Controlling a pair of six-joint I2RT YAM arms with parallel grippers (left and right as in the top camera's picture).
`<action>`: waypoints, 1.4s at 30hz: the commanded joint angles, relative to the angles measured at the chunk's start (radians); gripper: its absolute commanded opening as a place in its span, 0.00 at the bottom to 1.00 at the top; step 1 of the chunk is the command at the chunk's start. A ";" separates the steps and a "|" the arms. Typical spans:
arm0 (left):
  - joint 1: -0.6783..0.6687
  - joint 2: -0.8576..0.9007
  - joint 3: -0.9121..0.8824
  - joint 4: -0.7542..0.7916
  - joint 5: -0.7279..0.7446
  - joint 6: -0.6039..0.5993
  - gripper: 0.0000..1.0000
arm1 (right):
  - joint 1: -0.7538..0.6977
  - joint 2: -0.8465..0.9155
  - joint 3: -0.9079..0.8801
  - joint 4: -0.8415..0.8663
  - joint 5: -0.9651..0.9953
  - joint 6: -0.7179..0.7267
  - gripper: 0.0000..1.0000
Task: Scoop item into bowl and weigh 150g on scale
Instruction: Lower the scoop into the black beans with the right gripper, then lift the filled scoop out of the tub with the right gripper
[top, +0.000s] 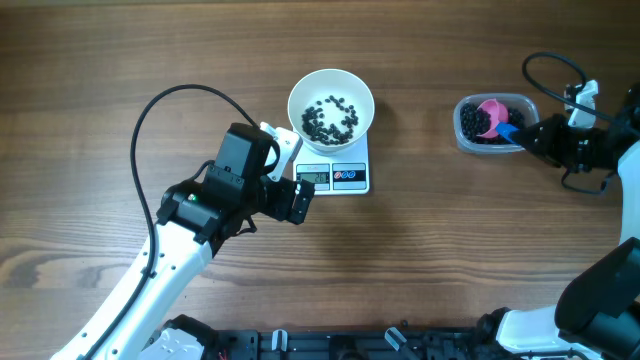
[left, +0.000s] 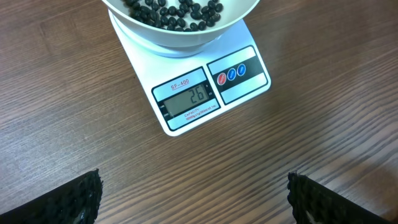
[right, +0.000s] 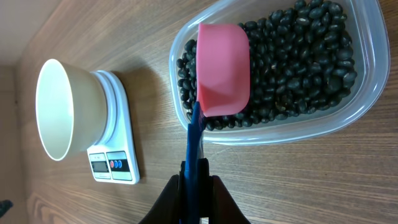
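Two arms work at a wooden table (top: 100, 60). At left, the left arm rises from the near edge and reaches diagonally toward the centre. Its wrist is bent so that the left gripper (top: 298, 172) faces the display end of the scale (top: 350, 178) from just beside it. Its jaws stand wide apart with nothing between them; in the left wrist view the dark fingertips (left: 81, 199) frame bare tabletop short of the scale.

At centre, the white bowl (top: 330, 82) sits on the scale platform, holding a thin scatter of black beans (top: 330, 120). The display (left: 186, 99) reads 26.

At right, well apart from the scale, a clear tub (top: 463, 135) holds the main heap of beans. The right arm enters from the right edge and stretches leftward, low over the table. The right gripper (right: 196, 180) is clamped on the blue handle (right: 194, 137) of a pink scoop (right: 224, 68), whose head lies inside the tub among the beans.
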 joint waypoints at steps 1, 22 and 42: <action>-0.005 0.002 0.019 0.003 -0.009 -0.003 1.00 | -0.007 0.015 -0.015 0.010 -0.056 0.030 0.04; -0.005 0.003 0.019 0.003 -0.009 -0.003 1.00 | -0.134 0.015 -0.015 0.009 -0.229 0.081 0.04; -0.005 0.004 0.019 0.003 -0.009 -0.003 1.00 | -0.183 0.015 -0.015 -0.009 -0.616 0.160 0.04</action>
